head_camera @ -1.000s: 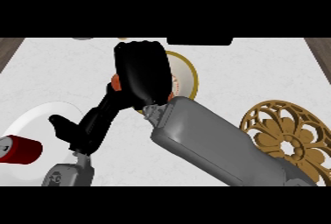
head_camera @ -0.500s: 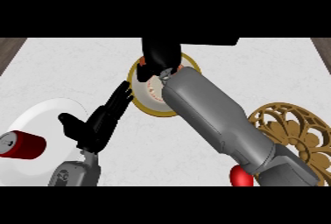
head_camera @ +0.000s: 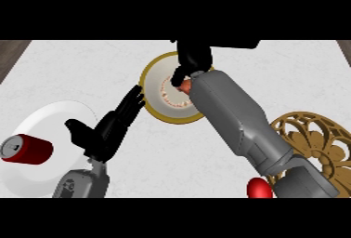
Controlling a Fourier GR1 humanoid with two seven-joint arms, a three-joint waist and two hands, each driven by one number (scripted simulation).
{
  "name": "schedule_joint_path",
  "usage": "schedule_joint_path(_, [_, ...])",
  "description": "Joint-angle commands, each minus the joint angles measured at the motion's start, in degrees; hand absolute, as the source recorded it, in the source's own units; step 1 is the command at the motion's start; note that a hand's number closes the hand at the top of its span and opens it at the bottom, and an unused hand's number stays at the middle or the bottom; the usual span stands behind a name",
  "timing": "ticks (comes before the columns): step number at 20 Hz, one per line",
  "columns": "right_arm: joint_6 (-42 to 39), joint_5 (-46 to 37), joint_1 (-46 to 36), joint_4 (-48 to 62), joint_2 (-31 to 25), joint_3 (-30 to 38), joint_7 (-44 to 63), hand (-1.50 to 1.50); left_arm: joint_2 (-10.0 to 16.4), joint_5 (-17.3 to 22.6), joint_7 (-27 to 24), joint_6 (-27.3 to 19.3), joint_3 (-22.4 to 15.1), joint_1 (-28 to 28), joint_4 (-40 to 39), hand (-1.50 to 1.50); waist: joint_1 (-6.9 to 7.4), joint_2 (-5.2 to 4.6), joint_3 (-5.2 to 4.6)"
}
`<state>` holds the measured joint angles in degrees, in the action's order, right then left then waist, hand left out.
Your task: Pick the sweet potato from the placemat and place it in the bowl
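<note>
Reaching farther than before, the right hand (head_camera: 193, 58) is over the bowl (head_camera: 152, 74), the sweet potato (head_camera: 184, 86) out of its fingers, lying in the bowl just beneath it.

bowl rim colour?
Mustard yellow rim on the bowl, white inside with a reddish ring pattern; head view.

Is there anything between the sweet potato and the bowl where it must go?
Nothing visible does. The right hand has let go of the sweet potato, which lies inside the bowl. The left hand is open beside the bowl's left rim, not over it.
</note>
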<state>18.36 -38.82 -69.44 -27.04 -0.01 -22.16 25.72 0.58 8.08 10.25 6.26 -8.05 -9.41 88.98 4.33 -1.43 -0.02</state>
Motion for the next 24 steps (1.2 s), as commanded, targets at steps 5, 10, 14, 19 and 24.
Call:
schedule_joint_path(5, [16.02,13.94,5.32,-8.42,0.01,11.34,-15.68,-1.5,2.54,1.83,-0.42,1.81,2.83,0.38,-0.01,0.0,-0.56,0.24,0.23])
schedule_joint_path(10, [15.58,26.2,9.93,-20.54,0.01,12.49,-27.33,-1.5,0.94,0.48,-1.22,0.1,2.42,0.04,-2.61,0.0,-2.44,1.1,0.16])
schedule_joint_path(14, [14.25,30.98,22.15,-33.97,0.01,7.86,-33.21,-1.5,1.87,1.32,-0.58,-0.24,3.4,3.57,1.47,0.0,-4.62,2.04,0.12])
schedule_joint_path(19, [10.86,32.48,36.94,-54.26,-1.48,2.69,-32.18,-1.5,3.59,3.04,1.77,-0.12,6.35,2.09,0.88,0.0,-6.97,2.44,0.09])
schedule_joint_path(24, [10.13,30.98,55.19,-73.81,-6.26,-5.87,-34.21,-1.5,2.51,1.76,1.4,-1.73,5.37,4.13,2.36,0.0,-8.69,2.95,0.12])
